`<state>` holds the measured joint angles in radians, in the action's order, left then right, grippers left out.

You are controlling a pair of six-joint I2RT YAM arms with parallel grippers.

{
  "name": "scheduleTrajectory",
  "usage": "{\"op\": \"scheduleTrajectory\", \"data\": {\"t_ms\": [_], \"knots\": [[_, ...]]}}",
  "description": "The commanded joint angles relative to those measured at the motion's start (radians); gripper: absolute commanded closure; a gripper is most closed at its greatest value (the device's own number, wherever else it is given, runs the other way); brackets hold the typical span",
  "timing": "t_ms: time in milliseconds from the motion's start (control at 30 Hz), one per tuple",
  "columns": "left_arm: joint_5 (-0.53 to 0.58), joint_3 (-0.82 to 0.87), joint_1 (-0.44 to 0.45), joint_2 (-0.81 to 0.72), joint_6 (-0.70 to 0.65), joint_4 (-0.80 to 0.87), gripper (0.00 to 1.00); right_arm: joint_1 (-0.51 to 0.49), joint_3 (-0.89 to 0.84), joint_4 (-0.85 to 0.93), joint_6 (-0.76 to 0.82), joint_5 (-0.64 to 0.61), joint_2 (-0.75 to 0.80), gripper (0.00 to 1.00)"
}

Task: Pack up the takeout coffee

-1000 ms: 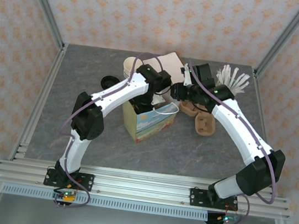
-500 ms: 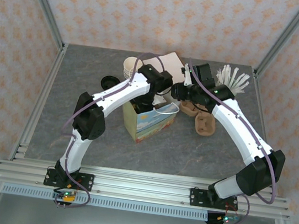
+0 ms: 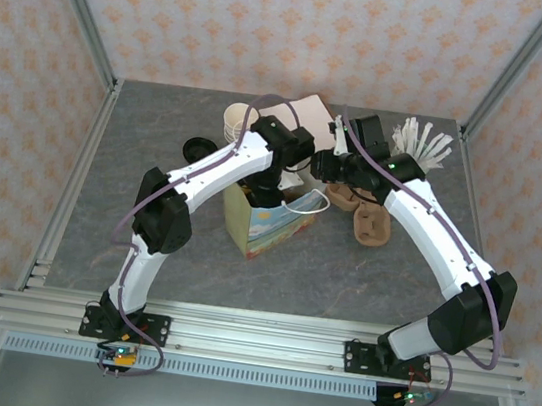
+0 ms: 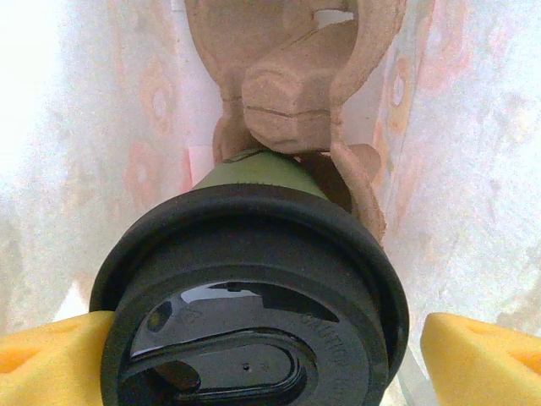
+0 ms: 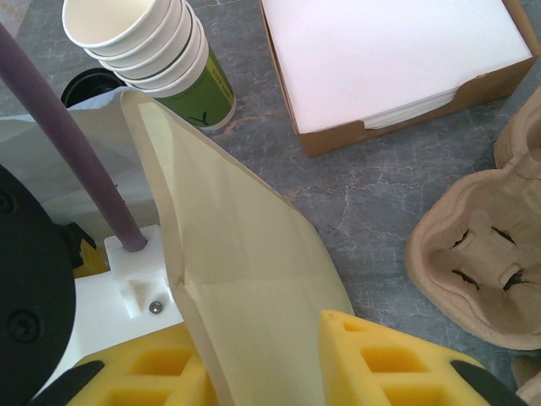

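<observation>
The right gripper (image 5: pixel 262 364) sits part open around the far-right edge of the bag (image 5: pixel 237 254), while the left gripper (image 4: pixel 266 359), jaws released, flanks the coffee (image 4: pixel 254 254) standing in the cardboard carrier (image 4: pixel 292 85) inside.

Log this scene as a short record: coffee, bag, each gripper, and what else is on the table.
coffee: cream-and-green paper cup with round black plastic lid, upright inside bag, seemingly seated in brown moulded-pulp carrier
bag: cream paper bag with printed front, standing on grey table
left gripper: open, inside bag, pads flanking the coffee
right gripper: part open around bag's rim
elsewhere: stack of lidless cream cups, box of white napkins, second pulp carrier
</observation>
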<state>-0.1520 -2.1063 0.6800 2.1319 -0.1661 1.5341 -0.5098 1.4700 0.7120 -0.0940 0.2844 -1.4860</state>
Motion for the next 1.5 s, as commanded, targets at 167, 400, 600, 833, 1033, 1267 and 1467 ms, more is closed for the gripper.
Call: {"op": "scheduleTrajectory", "data": {"t_ms": [167, 400, 600, 833, 1033, 1267, 1467], "knots": [[0.01, -0.022, -0.002, -0.053, -0.007, 0.012, 0.06, -0.006, 0.027, 0.019, -0.004, -0.009, 0.002, 0.67], [0.015, -0.055, -0.003, -0.119, 0.001, 0.022, 0.06, -0.006, 0.028, 0.02, -0.004, -0.013, 0.004, 0.67], [0.035, -0.072, -0.003, -0.181, 0.01, 0.026, 0.06, -0.007, 0.032, 0.018, -0.006, -0.014, 0.007, 0.67], [0.026, -0.099, -0.003, -0.295, 0.019, 0.0, 0.07, -0.006, 0.036, 0.013, -0.009, -0.015, 0.007, 0.66], [0.019, -0.133, -0.003, -0.349, 0.027, -0.018, 0.08, -0.007, 0.035, 0.01, -0.013, -0.011, 0.0, 0.66], [0.022, -0.152, -0.003, -0.376, 0.038, -0.027, 0.11, -0.01, 0.039, 0.008, -0.013, -0.013, -0.004, 0.66], [0.046, -0.122, -0.003, -0.438, 0.085, -0.116, 0.12, -0.012, 0.057, 0.008, -0.021, -0.025, -0.006, 0.6]]}}
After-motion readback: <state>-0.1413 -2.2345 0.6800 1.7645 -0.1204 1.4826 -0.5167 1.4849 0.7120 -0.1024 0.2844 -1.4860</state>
